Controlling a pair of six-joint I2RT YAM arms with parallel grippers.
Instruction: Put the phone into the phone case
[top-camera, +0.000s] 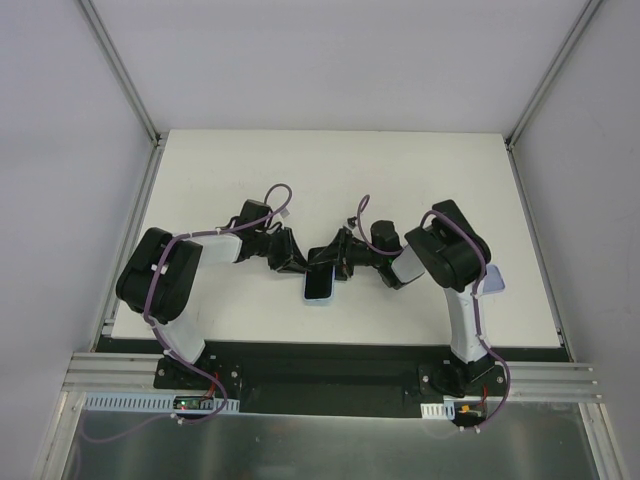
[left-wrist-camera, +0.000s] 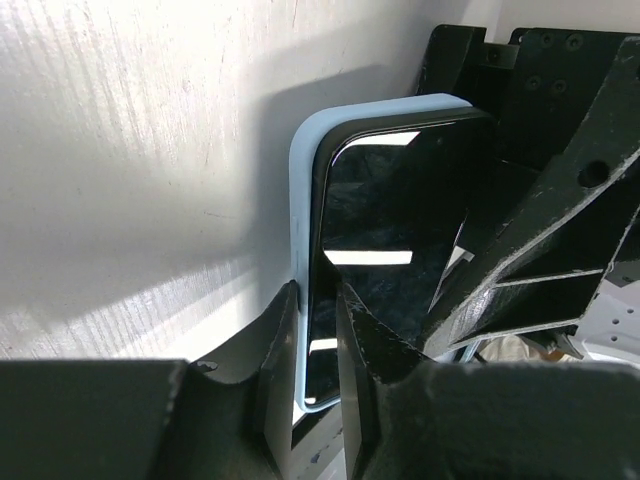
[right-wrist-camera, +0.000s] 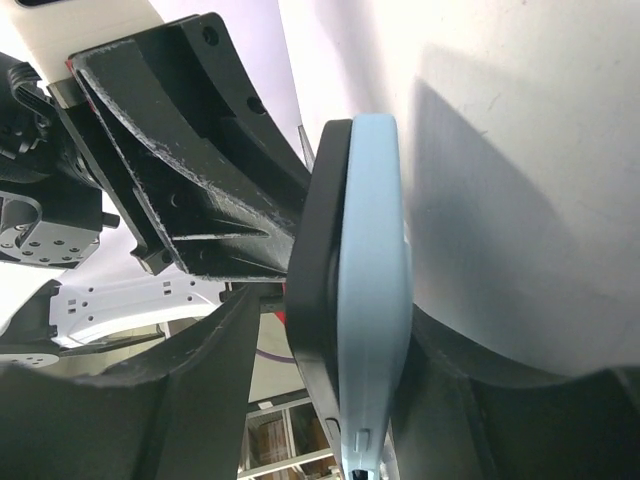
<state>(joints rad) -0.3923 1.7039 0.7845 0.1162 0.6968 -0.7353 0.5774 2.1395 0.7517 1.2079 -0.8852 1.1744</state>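
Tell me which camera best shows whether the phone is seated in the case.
The right wrist view: it looks edge-on at the phone and blue case, showing the seam between them. The left wrist view shows the screen with the case rim along one side. The top view shows them small, between both claws.

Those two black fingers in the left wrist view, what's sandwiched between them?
The black phone sitting in its light-blue case, pinched edge-on by the left fingers.

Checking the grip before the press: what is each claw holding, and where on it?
Only the left claw holds the phone with its case: it pinches one edge, right claw is still closing around front and back.
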